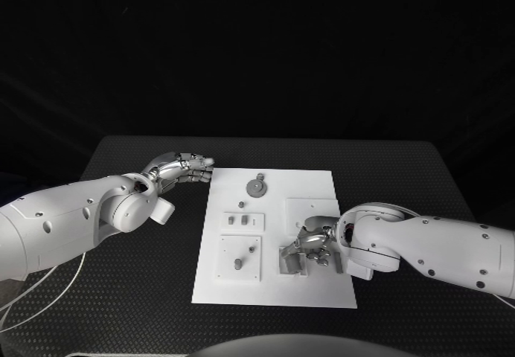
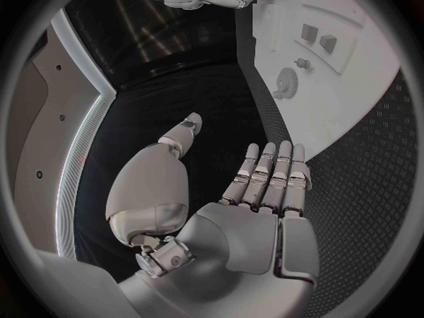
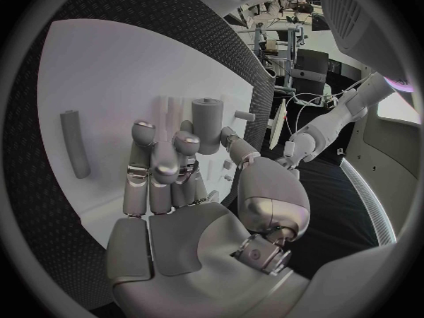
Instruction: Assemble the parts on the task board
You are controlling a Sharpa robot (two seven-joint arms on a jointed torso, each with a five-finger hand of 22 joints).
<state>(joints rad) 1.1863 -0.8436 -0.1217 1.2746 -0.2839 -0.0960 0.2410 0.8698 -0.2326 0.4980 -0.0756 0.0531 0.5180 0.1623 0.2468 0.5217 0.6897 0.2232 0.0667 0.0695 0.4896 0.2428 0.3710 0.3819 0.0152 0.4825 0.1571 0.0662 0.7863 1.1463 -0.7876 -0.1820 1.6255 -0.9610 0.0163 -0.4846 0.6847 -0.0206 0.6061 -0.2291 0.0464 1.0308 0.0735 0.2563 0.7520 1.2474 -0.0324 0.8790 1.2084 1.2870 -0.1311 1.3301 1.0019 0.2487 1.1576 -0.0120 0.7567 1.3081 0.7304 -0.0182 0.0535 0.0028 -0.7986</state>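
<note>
The white task board (image 1: 274,286) lies mid-table. On it are a grey gear (image 1: 255,186), two small blocks (image 1: 240,219) and short pegs (image 1: 245,256). My right hand (image 1: 311,249) hangs over the board's right side with its fingers curled; thumb and fingers close round an upright grey cylinder (image 3: 208,124), with a grey bar (image 3: 75,143) lying beside it. My left hand (image 1: 184,167) rests off the board by its far left corner, fingers (image 2: 274,173) straight and thumb apart, holding nothing. The gear (image 2: 285,83) and the blocks (image 2: 318,38) lie beyond those fingertips.
The black table (image 1: 140,282) has bare surface on both sides of the board and in front of it. My left forearm (image 1: 65,223) crosses the table's left edge; my right forearm (image 1: 440,249) lies over its right side.
</note>
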